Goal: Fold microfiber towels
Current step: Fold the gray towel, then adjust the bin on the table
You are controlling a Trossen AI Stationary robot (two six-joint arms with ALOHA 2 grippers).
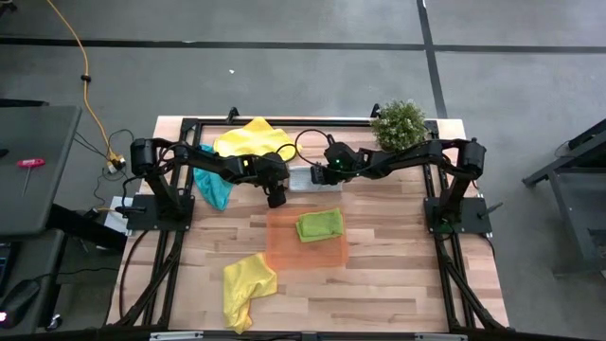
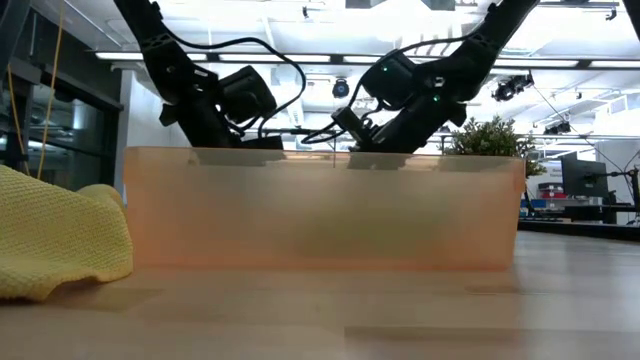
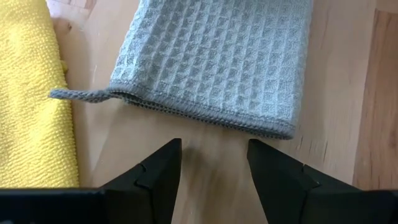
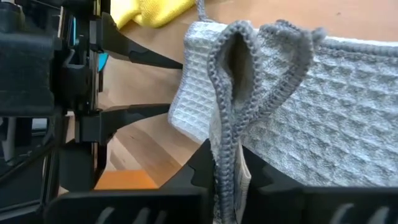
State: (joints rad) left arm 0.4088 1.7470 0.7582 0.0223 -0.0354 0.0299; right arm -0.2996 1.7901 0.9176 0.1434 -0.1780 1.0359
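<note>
A light grey waffle-weave towel (image 3: 211,62) lies folded on the wood table, far of the orange tray (image 1: 284,248). My right gripper (image 4: 227,155) is shut on its hemmed edge. My left gripper (image 3: 211,168) stands open just short of the towel's other side, with bare wood between its fingers; the right wrist view shows it beside the towel (image 4: 124,81). A lime green towel (image 1: 320,224) lies folded in the tray. One yellow towel (image 1: 254,140) lies at the far edge and another (image 1: 248,284) near the front. A teal towel (image 1: 210,185) lies under the left arm. My right gripper pinches the grey towel's hemmed edge (image 4: 225,134) between its two fingers, with more than one layer gathered in. The fingers come slanting down from the table's right. A loop of hem (image 4: 249,43) stands up beyond the fingertips, and the rest of the towel lies on the table.
A bushy potted plant (image 1: 399,123) stands at the far right corner. In the low view the tray's orange wall (image 2: 320,210) hides both grippers' fingers, with the near yellow towel (image 2: 50,235) to its left. Bare wood lies right of the tray.
</note>
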